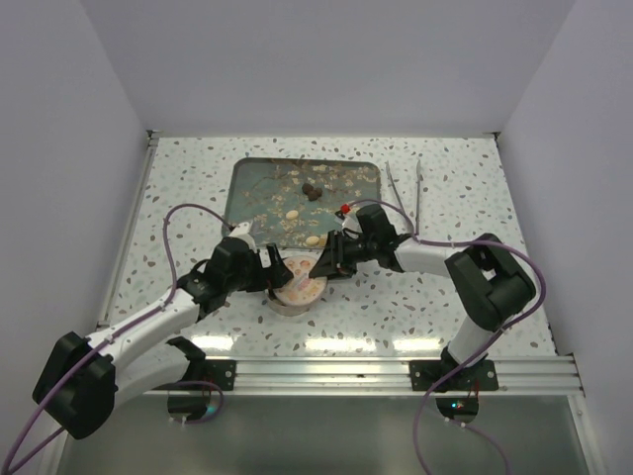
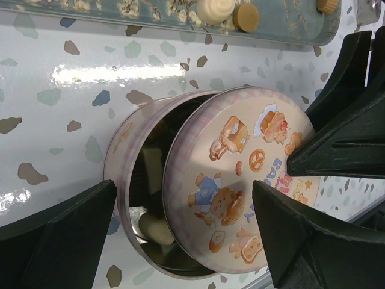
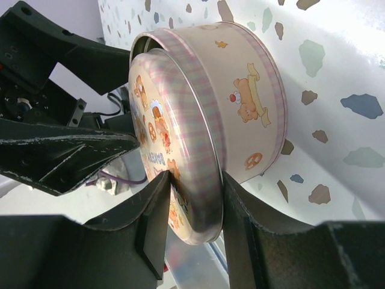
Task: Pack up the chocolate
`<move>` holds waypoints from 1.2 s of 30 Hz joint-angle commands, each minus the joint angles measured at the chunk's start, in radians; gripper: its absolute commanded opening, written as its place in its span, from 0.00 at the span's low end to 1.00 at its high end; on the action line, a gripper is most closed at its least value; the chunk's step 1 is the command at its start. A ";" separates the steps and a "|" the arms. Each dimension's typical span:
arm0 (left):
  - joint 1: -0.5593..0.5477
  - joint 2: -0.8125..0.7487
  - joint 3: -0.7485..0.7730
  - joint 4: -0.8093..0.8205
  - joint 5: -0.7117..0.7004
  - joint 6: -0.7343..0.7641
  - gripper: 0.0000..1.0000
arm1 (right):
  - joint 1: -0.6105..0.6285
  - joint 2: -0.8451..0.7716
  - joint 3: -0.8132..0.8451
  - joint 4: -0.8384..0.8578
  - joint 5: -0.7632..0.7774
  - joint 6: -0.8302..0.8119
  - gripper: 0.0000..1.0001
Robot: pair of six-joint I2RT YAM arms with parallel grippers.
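- The right end effector (image 3: 195, 180) is grasping the lid (image 2: 240, 180) by its rim, jaws pinched on a thin edge; the lid sits tilted and off-centre over the mouth of the tin (image 3: 252, 90), with a dark crescent of the opening uncovered
- Pressed down like this, the lid would likely jam crooked on the tin's rim rather than seat; the tilt and the offset would cause it
- The pinch is on a narrow, slick metal edge; the lid could pivot between the jaws or slip out and drop onto the surface (image 1: 445, 297)
- The left end effector (image 2: 183, 185) is released, fingers spread wide with one at the tin's edge and the other over the lid, gripping nothing; the tin has no steadying, so a sideways push from the lid could slide or tip it
- Closing now would probably leave the packing short; chocolate (image 1: 315, 239) lies outside the tin on the teal tray (image 1: 247, 188)
- Some chocolate is inside the tin: a cream-white rounded piece (image 2: 155, 229) low against the wall and a paler block above it; how many lie under the lid cannot be told
- The tray lies just beyond the tin; it holds a cream piece (image 2: 215, 9) touching a caramel disc (image 2: 245, 17) near its edge, with dark pieces (image 1: 312, 190) further back; all are tiny, smooth and far smaller than the tin
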 commanded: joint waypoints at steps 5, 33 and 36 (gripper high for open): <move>-0.017 0.017 0.048 0.062 0.171 -0.018 1.00 | 0.032 0.005 0.058 -0.077 0.129 -0.061 0.41; -0.017 0.025 0.055 0.099 0.210 -0.004 1.00 | 0.086 0.023 0.156 -0.194 0.157 -0.129 0.42; -0.017 0.028 0.057 0.102 0.214 -0.006 1.00 | 0.094 0.025 0.165 -0.209 0.161 -0.136 0.42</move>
